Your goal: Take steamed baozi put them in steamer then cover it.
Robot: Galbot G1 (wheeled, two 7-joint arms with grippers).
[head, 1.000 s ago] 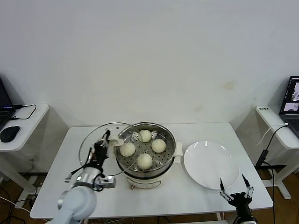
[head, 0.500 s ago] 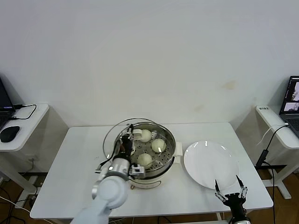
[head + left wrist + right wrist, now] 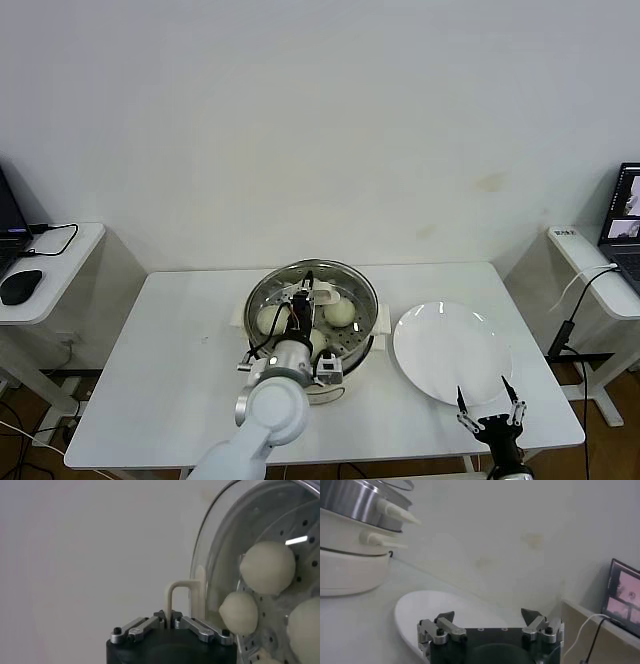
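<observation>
Glass cover [image 3: 312, 300] level above steamer [image 3: 365, 318], handle pinched by left hand [image 3: 304, 294].

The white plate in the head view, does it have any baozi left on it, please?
No, the plate is bare; the baozi sit inside the steamer.

Robotics lab or test room, bare white wall [image 3: 320, 120], plain white counter [image 3: 180, 350], side desks with laptops [image 3: 625, 215], mouse [image 3: 20, 286], trailing cables [image 3: 575, 300].
</observation>
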